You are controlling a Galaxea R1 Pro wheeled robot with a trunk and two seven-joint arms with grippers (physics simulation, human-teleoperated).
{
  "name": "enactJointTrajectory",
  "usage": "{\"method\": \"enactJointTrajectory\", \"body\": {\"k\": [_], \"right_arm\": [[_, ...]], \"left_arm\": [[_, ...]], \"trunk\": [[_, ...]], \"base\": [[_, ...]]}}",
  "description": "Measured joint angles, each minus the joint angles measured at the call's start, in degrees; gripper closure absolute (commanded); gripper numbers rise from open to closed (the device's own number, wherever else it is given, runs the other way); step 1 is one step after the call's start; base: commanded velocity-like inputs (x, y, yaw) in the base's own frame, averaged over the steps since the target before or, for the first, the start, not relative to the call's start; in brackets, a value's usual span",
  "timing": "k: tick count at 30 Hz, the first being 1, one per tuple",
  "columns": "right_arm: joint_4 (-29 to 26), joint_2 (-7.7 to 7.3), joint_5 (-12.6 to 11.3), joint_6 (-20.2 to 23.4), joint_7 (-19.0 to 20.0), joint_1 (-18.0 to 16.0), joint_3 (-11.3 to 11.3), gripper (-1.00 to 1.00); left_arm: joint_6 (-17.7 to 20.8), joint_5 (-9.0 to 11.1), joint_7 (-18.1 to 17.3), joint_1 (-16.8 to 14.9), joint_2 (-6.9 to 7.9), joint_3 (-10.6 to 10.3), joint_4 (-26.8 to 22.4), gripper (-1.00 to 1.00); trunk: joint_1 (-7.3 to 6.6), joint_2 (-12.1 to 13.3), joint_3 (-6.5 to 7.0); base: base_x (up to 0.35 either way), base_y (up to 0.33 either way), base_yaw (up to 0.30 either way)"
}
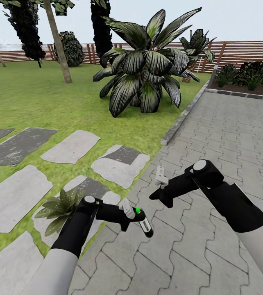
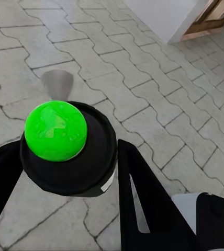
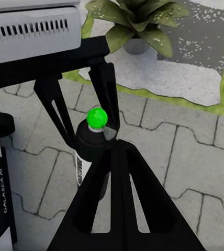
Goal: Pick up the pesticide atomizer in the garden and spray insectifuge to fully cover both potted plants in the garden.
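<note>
Dark, hard-looking plastic, the pesticide atomizer [image 1: 143, 221] sits clamped in the left end effector [image 1: 128, 212] above the grey paving [image 1: 213, 172], near one potted plant [image 1: 60, 207]. Probably light and slick; its body suits gripping. The right end effector [image 1: 161, 177] looks shut and empty.

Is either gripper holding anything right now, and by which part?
The left gripper holds the pesticide atomizer by its upper body, below the green button. The right gripper holds nothing.

The dark pesticide atomizer [image 1: 143, 220], green button on top, hangs tilted over grey paving near one potted plant [image 1: 60, 208].
</note>
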Motion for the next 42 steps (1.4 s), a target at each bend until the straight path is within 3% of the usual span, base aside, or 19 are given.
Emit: {"method": "enactJointTrajectory", "body": {"k": [11, 38, 42], "right_arm": [[0.0, 0.0, 0.0, 0.0, -0.1, 0.0, 0.0, 1.0], [0.1, 0.19, -0.1, 0.0, 0.0, -1.0, -0.3, 1.0], [0.1, 0.26, -0.1, 0.0, -0.1, -1.0, -0.3, 1.0]], "left_arm": [[0.2, 2.8, -0.1, -0.1, 0.0, 0.0, -0.2, 1.0], [0.2, 3.1, -0.1, 0.0, 0.0, -0.2, -0.1, 1.0], [0.1, 5.2, -0.1, 0.0, 0.0, -0.2, -0.2, 1.0]], "trunk": [[0.0, 0.0, 0.0], [0.0, 0.0, 0.0], [0.0, 0.0, 0.0]], "base": [[0.0, 0.0, 0.0], [0.0, 0.0, 0.0], [0.0, 0.0, 0.0]]}}
